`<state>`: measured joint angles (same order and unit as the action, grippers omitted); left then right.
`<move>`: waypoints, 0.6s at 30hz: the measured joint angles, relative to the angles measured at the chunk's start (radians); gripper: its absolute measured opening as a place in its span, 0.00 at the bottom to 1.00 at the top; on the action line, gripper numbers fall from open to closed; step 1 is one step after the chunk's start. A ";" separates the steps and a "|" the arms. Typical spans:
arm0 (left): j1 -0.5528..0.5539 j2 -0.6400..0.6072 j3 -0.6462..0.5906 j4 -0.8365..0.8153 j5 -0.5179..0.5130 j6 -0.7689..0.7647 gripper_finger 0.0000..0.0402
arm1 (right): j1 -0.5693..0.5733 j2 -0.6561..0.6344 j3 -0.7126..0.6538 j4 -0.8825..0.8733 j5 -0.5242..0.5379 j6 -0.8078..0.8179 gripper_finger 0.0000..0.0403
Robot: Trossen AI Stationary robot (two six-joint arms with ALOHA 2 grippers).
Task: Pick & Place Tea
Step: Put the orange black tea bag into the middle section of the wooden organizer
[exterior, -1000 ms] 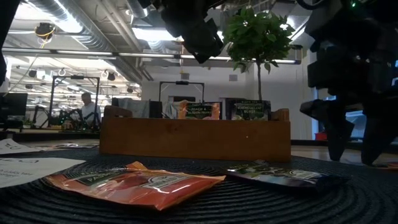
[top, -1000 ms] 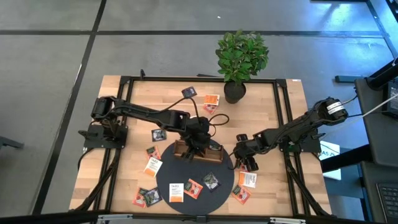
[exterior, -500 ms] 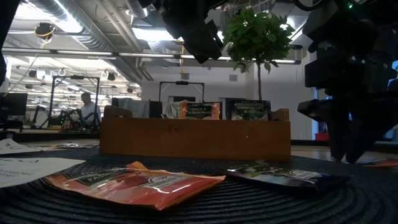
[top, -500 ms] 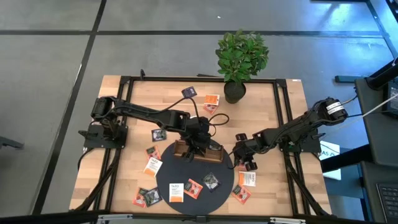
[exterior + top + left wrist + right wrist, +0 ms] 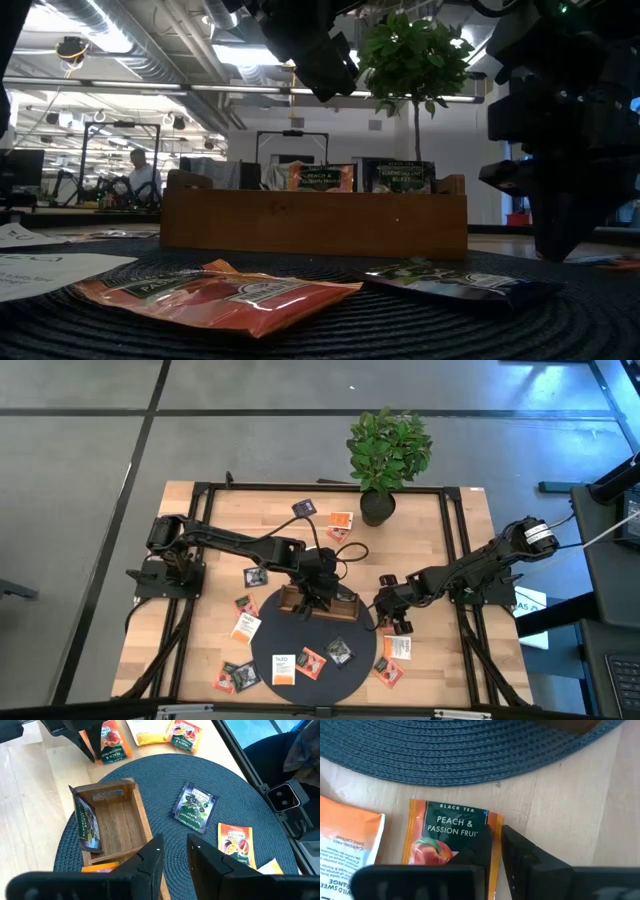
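Note:
A brown wooden tray (image 5: 320, 603) stands on the round dark mat (image 5: 262, 645), with an orange sachet (image 5: 320, 178) and a dark one (image 5: 400, 178) upright inside it. My left gripper (image 5: 175, 852) hovers above the tray's near end, open by a small gap, with only mat showing between the fingers. Off the mat's right rim, my right gripper (image 5: 397, 622) points down at the table. It is shut on an orange peach tea sachet (image 5: 447, 840) that lies on the wood. More tea sachets lie on the mat (image 5: 195, 810) and around it. My right gripper pinches the peach sachet by one side edge (image 5: 496, 822), near a corner. One finger (image 5: 480, 845) lies over the printed face and the other (image 5: 520, 852) stands just beyond the edge. The fingers come steeply from above. The sachet lies flat on the table.
A potted plant (image 5: 385, 455) stands at the table's far edge, and a black cable loops near the tray (image 5: 345, 550). Loose sachets (image 5: 398, 648) lie at the near left (image 5: 243, 628), on the mat (image 5: 298, 663) and beside my right gripper. A person (image 5: 143, 175) is in the room behind.
My right gripper has shut without shifting: in the low view its two spread fingers have come together into one dark point on the table. The peach sachet has stayed flat.

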<state>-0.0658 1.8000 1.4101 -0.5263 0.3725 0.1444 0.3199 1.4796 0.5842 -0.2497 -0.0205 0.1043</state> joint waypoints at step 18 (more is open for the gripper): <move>0.000 0.000 0.000 -0.017 0.000 0.000 0.20 | 0.001 0.023 0.001 0.004 0.008 0.070 0.01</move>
<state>-0.0658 1.8000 1.4101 -0.5434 0.3721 0.1444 0.3206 1.5021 0.5854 -0.2456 -0.0124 0.1743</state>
